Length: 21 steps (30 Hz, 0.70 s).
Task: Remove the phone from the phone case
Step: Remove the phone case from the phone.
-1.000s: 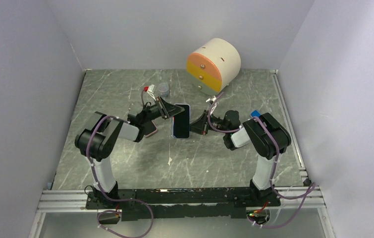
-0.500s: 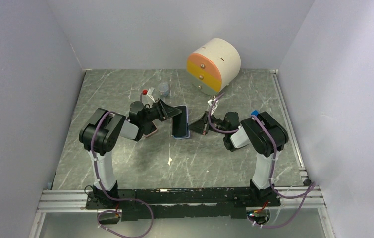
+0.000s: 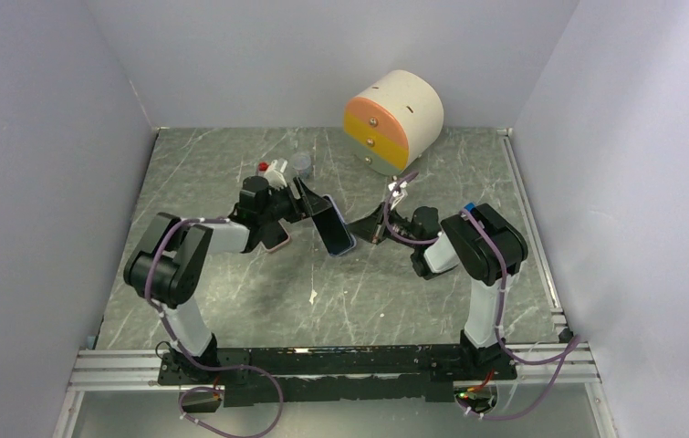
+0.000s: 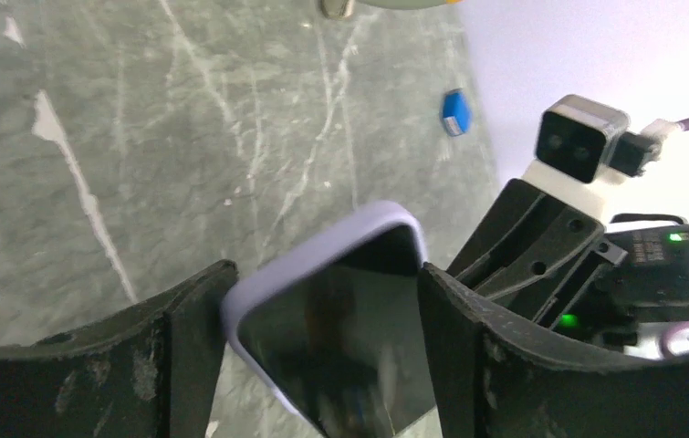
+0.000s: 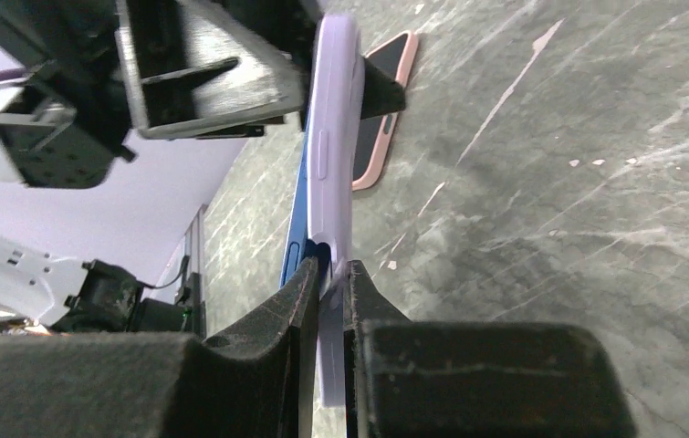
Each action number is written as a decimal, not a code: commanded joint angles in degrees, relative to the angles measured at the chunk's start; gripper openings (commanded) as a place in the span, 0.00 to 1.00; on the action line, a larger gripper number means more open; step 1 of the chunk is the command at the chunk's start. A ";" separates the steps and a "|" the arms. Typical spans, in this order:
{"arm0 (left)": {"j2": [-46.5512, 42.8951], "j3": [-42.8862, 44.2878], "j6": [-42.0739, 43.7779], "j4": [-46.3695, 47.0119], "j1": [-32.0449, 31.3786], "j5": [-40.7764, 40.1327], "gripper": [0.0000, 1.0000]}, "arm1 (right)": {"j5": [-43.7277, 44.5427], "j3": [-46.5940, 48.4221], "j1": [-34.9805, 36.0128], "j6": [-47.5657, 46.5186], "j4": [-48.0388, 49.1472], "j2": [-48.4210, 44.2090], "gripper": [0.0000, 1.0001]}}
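Your phone case (image 3: 339,235), the lavender one, sits at the centre of the top view, slanting from upper left to lower right between the two arms. In the right wrist view it stands on edge. A strip of the blue phone (image 5: 297,233) shows along its left side, so the two edges run side by side rather than flush. Whether the lower end touches the table (image 3: 368,292) you cannot tell from these views.

Your right gripper (image 3: 370,228) comes in from the right. Its fingers are pressed together on the lavender rim of the case, with only that rim between them (image 5: 327,269).

Your left gripper (image 3: 313,205) meets the case from the upper left, and its jaws are spread. In the left wrist view the dark screen and the lavender corner fill the space between the two fingers (image 4: 185,338). The finger at the left of the frame is right at the case's corner. The one at the right is just beside the screen's edge. You cannot tell whether either is in contact.

A pink-cased handset (image 3: 276,240) lies flat on the table under your left arm, just to the left of the held case. A small blue object (image 3: 470,208) shows beside your right arm. The round drawer unit (image 3: 393,119), cream with orange and yellow fronts, stands at the upper centre against the back wall.
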 commanded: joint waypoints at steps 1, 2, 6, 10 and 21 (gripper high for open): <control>-7.97 4.22 12.15 -19.50 -3.51 -11.62 0.77 | 3.93 0.56 0.01 0.14 1.83 -1.52 0.00; -9.26 4.90 13.96 -22.57 -4.66 -15.54 0.78 | 4.10 0.69 0.05 0.31 1.15 -1.46 0.00; -10.86 6.15 16.47 -28.16 -6.36 -20.76 0.80 | 4.73 0.81 0.09 1.33 -0.01 -0.61 0.00; -9.79 7.13 15.65 -30.02 -6.37 -21.36 0.80 | 5.27 0.29 0.15 2.05 -0.17 0.42 0.00; -9.07 10.34 14.65 -35.84 -6.28 -26.44 0.84 | 6.35 -0.99 0.09 2.09 -1.31 0.64 0.00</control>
